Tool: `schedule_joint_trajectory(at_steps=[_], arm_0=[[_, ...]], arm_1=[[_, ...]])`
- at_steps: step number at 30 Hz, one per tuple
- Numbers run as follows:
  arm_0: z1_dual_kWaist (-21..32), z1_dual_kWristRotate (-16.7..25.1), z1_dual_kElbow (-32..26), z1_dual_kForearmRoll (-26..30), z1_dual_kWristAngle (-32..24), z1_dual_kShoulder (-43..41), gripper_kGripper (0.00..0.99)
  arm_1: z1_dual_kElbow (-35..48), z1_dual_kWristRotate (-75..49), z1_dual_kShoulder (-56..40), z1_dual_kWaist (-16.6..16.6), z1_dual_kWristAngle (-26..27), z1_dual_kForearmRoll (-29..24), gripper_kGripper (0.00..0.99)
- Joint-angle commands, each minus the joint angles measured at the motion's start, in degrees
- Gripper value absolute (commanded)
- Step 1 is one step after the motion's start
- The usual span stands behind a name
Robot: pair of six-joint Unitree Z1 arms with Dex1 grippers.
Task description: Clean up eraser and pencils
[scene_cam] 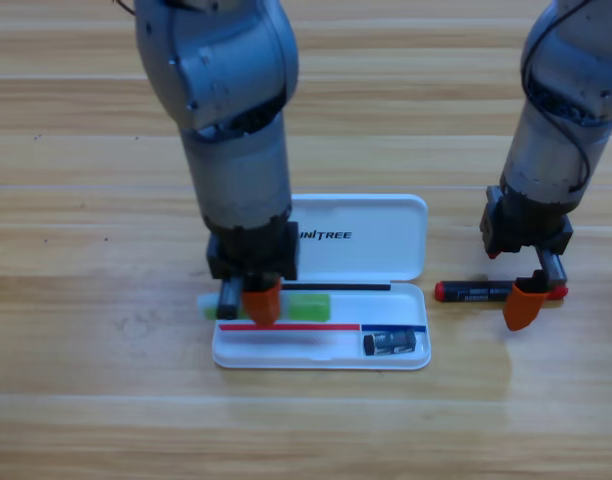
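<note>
On the left, our left hand [254,302] pinches the green pencil [308,306] over the white case [386,240] — not yet released. The eraser [389,343] already lies inside. Our right hand [531,298] is open beside the black-and-red pencil [476,291], which is on the bench [86,400] — we judge both pencils remain.

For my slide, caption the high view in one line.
Left gripper lowers the green pencil into the white case holding the eraser; right gripper reaches the black-and-red pencil.

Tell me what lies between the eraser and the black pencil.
High view: only the white case's right wall and bare table lie between the eraser and black pencil.
</note>
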Motion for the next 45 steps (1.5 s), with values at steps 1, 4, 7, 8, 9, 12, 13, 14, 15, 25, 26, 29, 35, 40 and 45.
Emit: schedule_joint_trajectory(at_steps=[1,4,7,8,9,12,13,14,15,25,26,29,35,40,45], arm_0=[[-2.1,0.4,1.9,-2.0,-0.3,3.2,0.000],[-2.6,0.4,1.9,-2.6,-0.4,3.7,0.000],[-2.7,0.3,2.3,-3.2,-0.5,4.0,0.000],[-2.7,0.3,2.7,-3.6,-0.5,4.0,0.000],[-2.7,0.3,2.9,-4.0,-0.5,4.1,0.000],[-2.7,0.4,4.0,-5.0,-0.5,4.5,0.000],[-2.6,0.5,4.1,-5.2,-0.5,4.7,0.000],[-2.7,0.5,4.2,-5.4,-0.5,4.8,0.000],[-2.7,0.6,4.3,-5.5,-0.5,4.9,0.000],[-2.6,0.6,4.4,-6.4,-0.5,5.9,0.000],[-2.7,0.6,4.4,-6.4,-0.5,6.0,0.000],[-2.7,0.6,4.4,-6.6,-0.5,6.2,0.000],[-2.6,0.3,4.2,-6.7,-0.4,6.2,0.000],[-2.6,-0.4,3.9,-6.8,-0.2,6.2,0.000],[-2.6,-1.0,4.2,-6.7,0.4,5.5,0.990]], arm_1=[[-1.5,-1.8,6.0,-2.5,1.4,-1.2,0.989],[-2.2,-2.6,7.0,-2.7,1.1,-1.3,0.966],[-2.4,-3.2,7.6,-2.9,0.9,-1.3,0.851],[-2.4,-3.3,7.7,-2.9,0.9,-1.2,0.802],[-2.4,-3.5,7.8,-2.9,0.9,-1.1,0.762],[-2.5,-3.8,8.4,-2.9,0.7,-0.1,0.462],[-2.5,-3.8,8.5,-2.9,0.7,0.0,0.287],[-2.6,-3.8,8.6,-2.9,0.8,0.0,0.107],[-2.7,-3.9,8.7,-2.9,0.8,0.0,0.000],[-3.1,-3.5,8.6,-3.0,1.1,0.0,0.000],[-3.1,-3.5,8.5,-3.0,1.1,0.0,0.000],[-3.1,-3.4,8.2,-3.0,1.1,0.0,0.000],[-2.5,-2.3,5.0,-3.0,1.1,0.8,0.000],[-2.2,-1.6,1.1,-3.0,1.4,2.4,0.000],[-1.0,-1.2,-2.2,-2.9,1.4,3.1,0.000]])
